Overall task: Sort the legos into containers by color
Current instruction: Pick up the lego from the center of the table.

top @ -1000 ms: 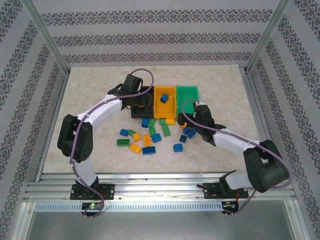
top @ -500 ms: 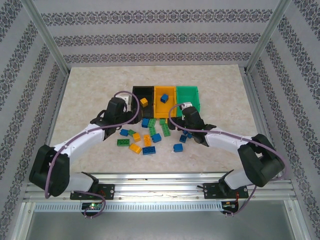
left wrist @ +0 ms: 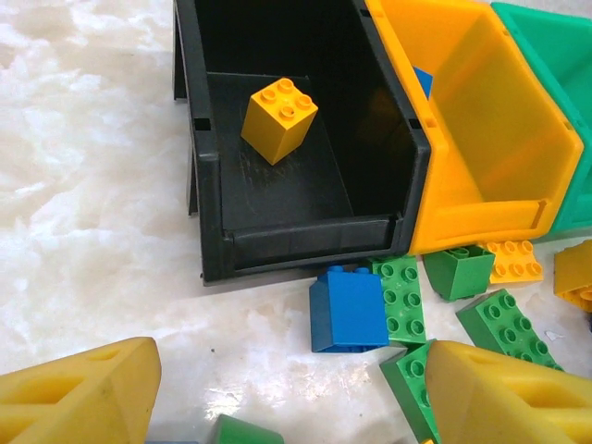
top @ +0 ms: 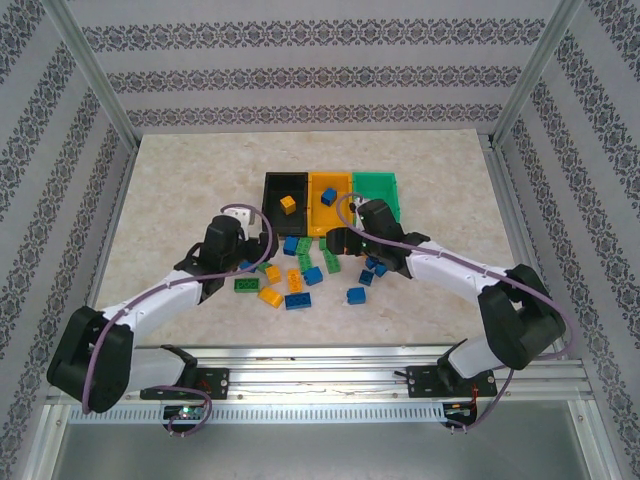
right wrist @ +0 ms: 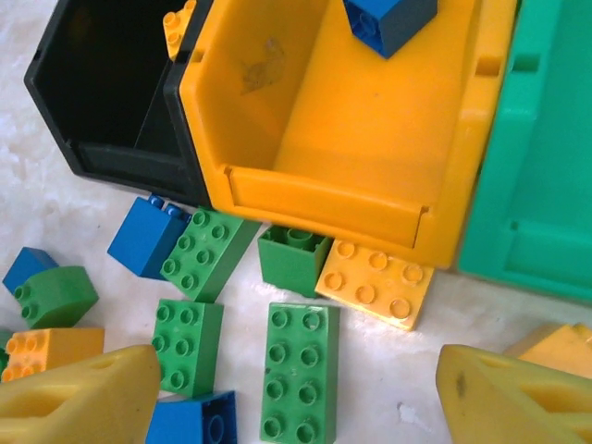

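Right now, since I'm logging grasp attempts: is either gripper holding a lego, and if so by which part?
Nothing is held. The left gripper and the right gripper are both open, hovering over loose legos, none clamped.

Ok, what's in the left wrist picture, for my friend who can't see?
A black bin holds one yellow-orange brick, with an orange bin and a green bin to its right. In front lie a blue brick and some green bricks on the marbled table, and the left pincer is open at the bottom edge.
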{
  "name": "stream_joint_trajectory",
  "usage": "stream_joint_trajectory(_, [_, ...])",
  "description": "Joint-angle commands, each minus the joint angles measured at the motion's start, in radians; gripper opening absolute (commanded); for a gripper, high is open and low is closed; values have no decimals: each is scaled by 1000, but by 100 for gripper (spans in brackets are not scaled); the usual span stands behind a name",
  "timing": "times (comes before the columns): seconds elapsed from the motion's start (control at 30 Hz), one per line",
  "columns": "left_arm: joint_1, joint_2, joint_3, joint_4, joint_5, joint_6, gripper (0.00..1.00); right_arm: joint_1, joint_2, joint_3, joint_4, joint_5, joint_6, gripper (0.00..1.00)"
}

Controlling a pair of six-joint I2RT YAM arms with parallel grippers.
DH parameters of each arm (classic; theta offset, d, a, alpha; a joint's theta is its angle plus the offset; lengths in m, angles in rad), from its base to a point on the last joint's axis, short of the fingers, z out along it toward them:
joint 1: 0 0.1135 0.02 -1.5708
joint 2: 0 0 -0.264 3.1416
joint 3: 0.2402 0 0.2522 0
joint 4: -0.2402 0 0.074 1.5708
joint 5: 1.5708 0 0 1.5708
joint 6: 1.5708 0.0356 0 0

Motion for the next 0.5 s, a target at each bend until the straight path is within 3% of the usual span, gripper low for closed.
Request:
stream_joint_trajectory(0.0, [15, -30, -60, 141, 22, -7, 75, 36, 43, 48, -133, -16, 23, 77])
stream_joint_trajectory(0.2, [24, -39, -88, 150, 17, -17, 76, 107, 156, 158, -290, 129, -19, 71])
stream_joint_trajectory(0.33, [25, -25, -132, 233, 48, -60, 76, 113, 227, 240, -390, 163, -10, 62])
stream_joint_trajectory(0.47, [27, -7, -112, 208, 47, -57, 76, 142, 269, 277, -426, 209, -10, 59])
